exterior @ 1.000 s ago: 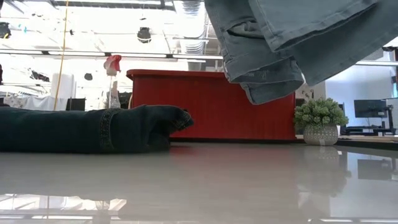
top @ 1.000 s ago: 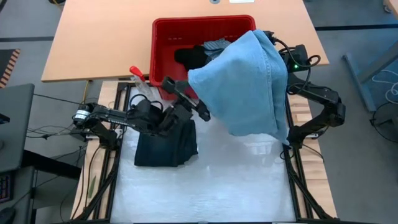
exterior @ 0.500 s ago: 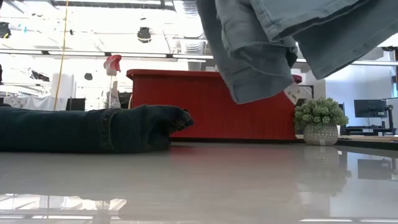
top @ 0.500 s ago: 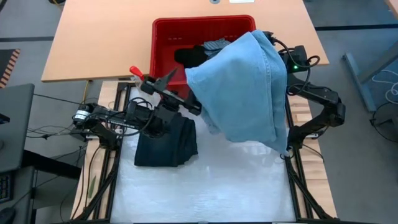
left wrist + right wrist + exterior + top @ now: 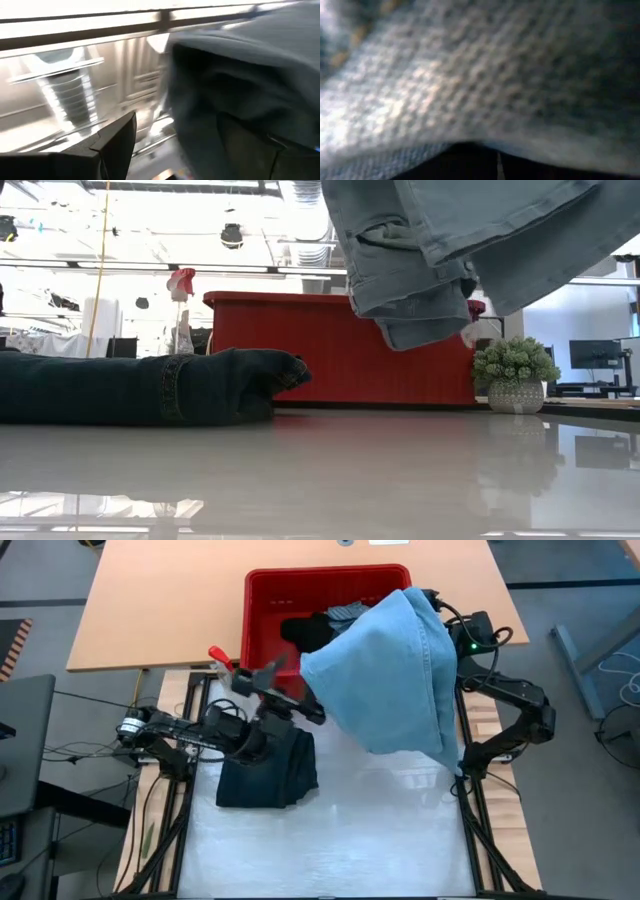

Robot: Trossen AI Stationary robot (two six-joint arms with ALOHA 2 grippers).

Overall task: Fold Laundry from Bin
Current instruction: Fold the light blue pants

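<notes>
denim jeans (image 5: 395,670), light blue, hang from the right gripper, clamped shut on them and hidden under the cloth, in the air in front of the red bin (image 5: 268,600). left gripper (image 5: 280,690) reaches toward them, fingers apart, above a dark folded piece (image 5: 265,775).

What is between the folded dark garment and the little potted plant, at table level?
Nothing: in the low view the table between the dark garment and plant is bare. Light blue jeans hang above, not touching it.
</notes>
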